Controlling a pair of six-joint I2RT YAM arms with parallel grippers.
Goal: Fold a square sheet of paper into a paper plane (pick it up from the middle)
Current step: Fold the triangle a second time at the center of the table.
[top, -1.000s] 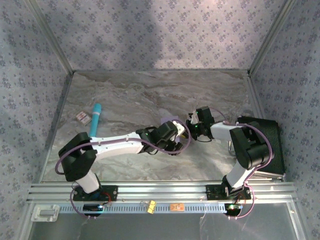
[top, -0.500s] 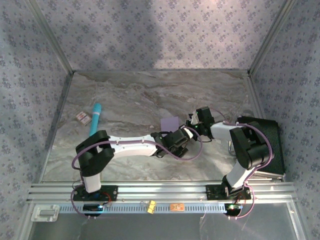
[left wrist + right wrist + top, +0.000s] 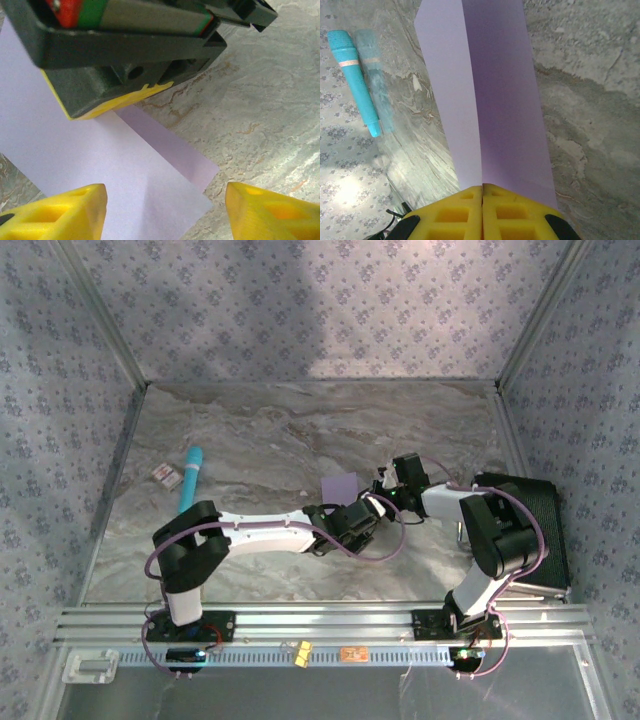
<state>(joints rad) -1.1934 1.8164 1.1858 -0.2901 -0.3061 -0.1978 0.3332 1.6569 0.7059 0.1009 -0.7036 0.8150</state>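
marble table (image 3: 250,430) roomy; right fingers (image 3: 482,200) clamp the sheet (image 3: 500,100) edge, left fingers (image 3: 70,212) spread

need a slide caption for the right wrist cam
Right pincer shut on the folded lavender sheet, crease running straight ahead, teal marker lying on the marble table alongside.

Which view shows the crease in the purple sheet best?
Right wrist: the square sheet of paper runs away from the shut right gripper, crease lengthwise down its middle. Left wrist shows one layered corner; top external, a small purple patch.
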